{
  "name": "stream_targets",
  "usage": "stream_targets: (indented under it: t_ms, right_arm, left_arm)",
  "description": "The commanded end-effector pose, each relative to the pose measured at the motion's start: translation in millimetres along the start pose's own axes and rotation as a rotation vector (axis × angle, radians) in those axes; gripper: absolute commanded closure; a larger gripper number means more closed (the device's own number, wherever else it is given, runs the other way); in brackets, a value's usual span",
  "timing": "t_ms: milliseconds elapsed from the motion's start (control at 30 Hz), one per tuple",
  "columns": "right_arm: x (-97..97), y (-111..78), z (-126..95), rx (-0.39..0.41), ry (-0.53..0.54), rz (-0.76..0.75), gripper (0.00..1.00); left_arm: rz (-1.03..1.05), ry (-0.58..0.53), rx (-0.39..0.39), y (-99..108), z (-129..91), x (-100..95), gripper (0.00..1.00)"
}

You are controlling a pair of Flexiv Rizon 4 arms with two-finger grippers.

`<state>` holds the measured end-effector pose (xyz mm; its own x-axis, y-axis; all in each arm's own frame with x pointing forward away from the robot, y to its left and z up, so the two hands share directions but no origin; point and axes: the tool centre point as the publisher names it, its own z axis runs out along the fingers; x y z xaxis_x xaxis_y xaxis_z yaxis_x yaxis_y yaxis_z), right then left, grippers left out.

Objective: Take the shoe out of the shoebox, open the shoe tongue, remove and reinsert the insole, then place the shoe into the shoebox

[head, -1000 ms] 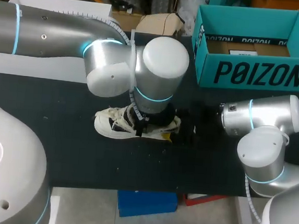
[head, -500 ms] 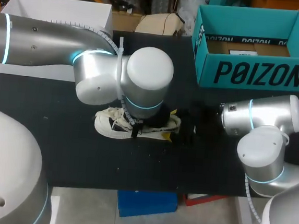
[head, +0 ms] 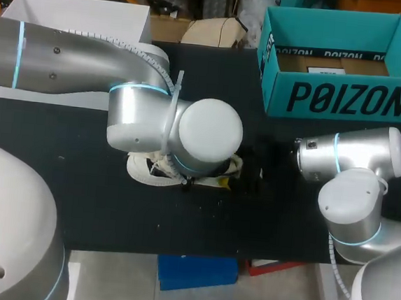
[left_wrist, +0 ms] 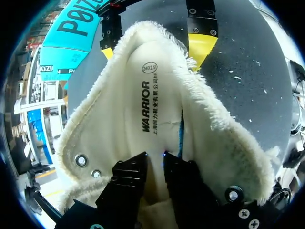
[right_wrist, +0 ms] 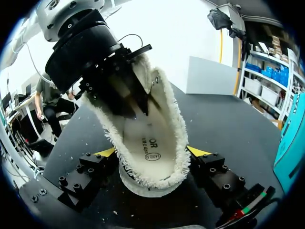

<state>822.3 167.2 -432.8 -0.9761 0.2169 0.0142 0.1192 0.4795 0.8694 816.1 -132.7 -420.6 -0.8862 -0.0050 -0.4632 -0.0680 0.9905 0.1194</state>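
Left hand (left_wrist: pixel 155 155) lower, slightly open inside shoe (head: pixel 141 167); lies crosswise, toe leftward, right hand (right_wrist: pixel 152 151) clamping heel

head cam: high behind, looking down at table (head: pixel 78 181) | wrist cams: super close, facing each other over the shoe (left_wrist: pixel 157 105)

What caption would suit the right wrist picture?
Right gripper clamps the fleece-lined shoe at its heel while the left gripper reaches inside.
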Motion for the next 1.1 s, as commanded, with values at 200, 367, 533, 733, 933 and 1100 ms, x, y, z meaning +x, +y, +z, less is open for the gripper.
stream_targets:
  t_ms: [200,367,533,733,933,1100]
  right_arm:
    - [-1.0,-2.4,1,0.001,-0.001,0.002,1.0]
    - [-1.0,-2.4,1,0.001,-0.001,0.002,1.0]
    - [-1.0,-2.4,1,0.001,-0.001,0.002,1.0]
    - [-1.0,-2.4,1,0.001,-0.001,0.002,1.0]
    - [-1.0,-2.4,1,0.001,-0.001,0.002,1.0]
    - [-1.0,-2.4,1,0.001,-0.001,0.002,1.0]
  left_arm:
    - [-0.021,-0.02,0.034,-2,9,-1.2,1.0]
    - [0.027,0.044,0.058,-5,1,2.0,1.0]
    - [0.093,0.125,0.134,-9,-13,8.8,1.0]
    - [0.119,0.181,0.188,-9,-34,12.3,1.0]
    - [0.126,0.197,0.206,-9,-47,10.5,1.0]
    - [0.127,0.244,0.238,-9,-50,7.1,1.0]
